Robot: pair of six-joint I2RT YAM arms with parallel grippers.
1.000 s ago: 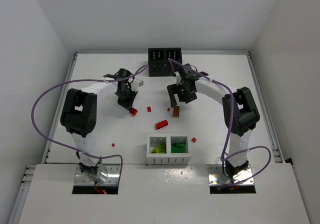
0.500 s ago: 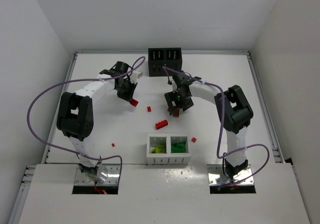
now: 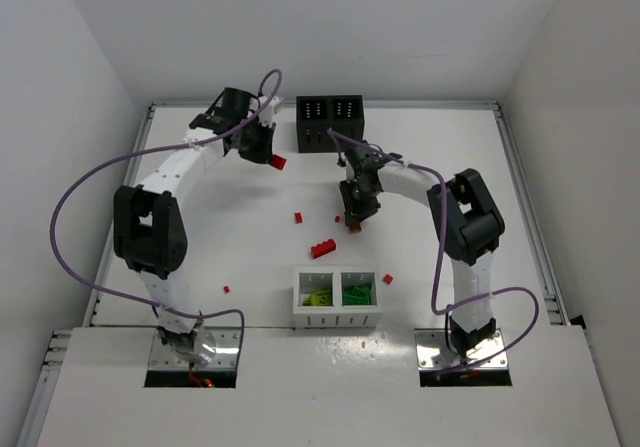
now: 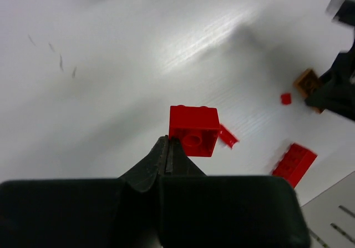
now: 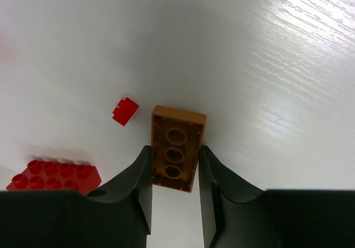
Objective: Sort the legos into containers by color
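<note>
Top external view: a white table (image 3: 200,257) carries a black box (image 3: 329,124) at its far edge and a white box (image 3: 338,301) near, with green bricks (image 3: 354,293) inside. The left gripper (image 4: 168,148) — fingers pressed together — pinches the edge of a red brick (image 4: 193,130), just left of the black box. The right gripper (image 5: 175,162) clamps an orange-brown brick (image 5: 178,131) that lies underside-up on the table between the boxes — a small red piece (image 5: 125,111) sits just beside it.

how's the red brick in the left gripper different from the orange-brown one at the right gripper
The squarish red plastic brick is compact; the orange-brown plastic brick is long and narrow. The red one hangs above the table, pinched at the tip of the left gripper; the orange-brown one lies on it, hollow underside up, clamped along its long sides by the right gripper. Both are gripped.
</note>
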